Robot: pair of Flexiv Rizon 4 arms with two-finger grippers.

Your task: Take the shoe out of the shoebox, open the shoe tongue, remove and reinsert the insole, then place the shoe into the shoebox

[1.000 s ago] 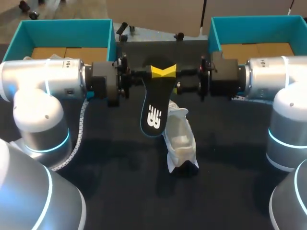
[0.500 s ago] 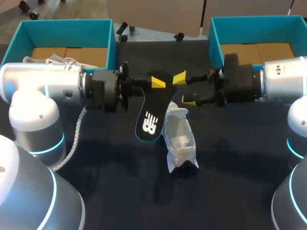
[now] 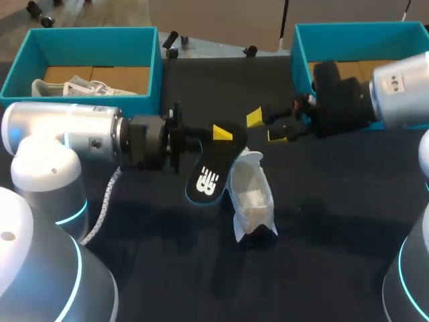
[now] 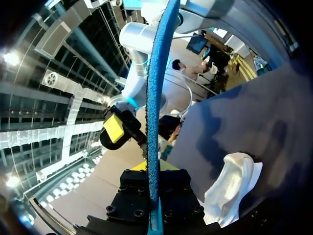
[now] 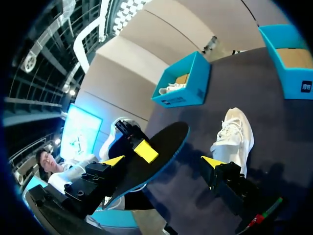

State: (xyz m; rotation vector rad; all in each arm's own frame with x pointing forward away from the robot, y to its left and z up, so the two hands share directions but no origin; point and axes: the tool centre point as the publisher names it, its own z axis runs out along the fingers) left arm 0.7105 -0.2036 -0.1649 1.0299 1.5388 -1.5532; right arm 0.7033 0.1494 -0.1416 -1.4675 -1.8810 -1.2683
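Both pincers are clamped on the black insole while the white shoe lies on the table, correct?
Not quite. Only the left pincer is shut on the black insole. The right pincer is open and apart from it, as the head view shows. The white shoe does lie on the table.

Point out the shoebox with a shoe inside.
The left shoebox: a white shoe lies in it. What shows of the right shoebox inside is bare cardboard.
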